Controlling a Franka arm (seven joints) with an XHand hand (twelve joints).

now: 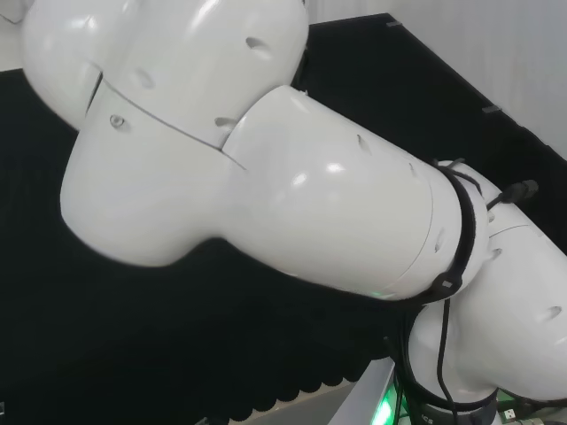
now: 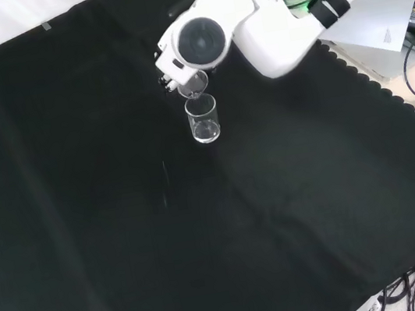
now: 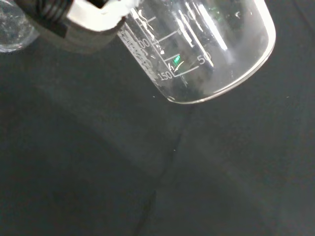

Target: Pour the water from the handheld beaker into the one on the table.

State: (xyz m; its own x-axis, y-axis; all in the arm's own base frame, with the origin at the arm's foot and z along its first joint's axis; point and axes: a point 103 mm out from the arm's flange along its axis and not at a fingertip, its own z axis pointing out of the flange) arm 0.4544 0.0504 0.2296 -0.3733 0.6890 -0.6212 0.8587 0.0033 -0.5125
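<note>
A clear glass beaker [image 2: 203, 119] stands upright on the black cloth in the front view. Just above its rim hangs the handheld beaker [image 2: 194, 87], tipped with its mouth down toward the standing one. The hand [image 2: 169, 70] reaches in from the view's top and is mostly hidden behind the arm's white link. In the wrist view the handheld beaker [image 3: 206, 46] is large and tilted, printed scale marks on its wall, and a black and white part of the hand [image 3: 78, 22] lies against its side. Glass at that picture's corner [image 3: 12, 29] looks like the standing beaker.
The arm's white link with a round grey cap [image 2: 202, 39] stands over the hand in the front view. Cables and a paper sheet [image 2: 375, 18] lie past the cloth's scalloped edge at the right. White arm links [image 1: 266, 159] rise over the black cloth in the head view.
</note>
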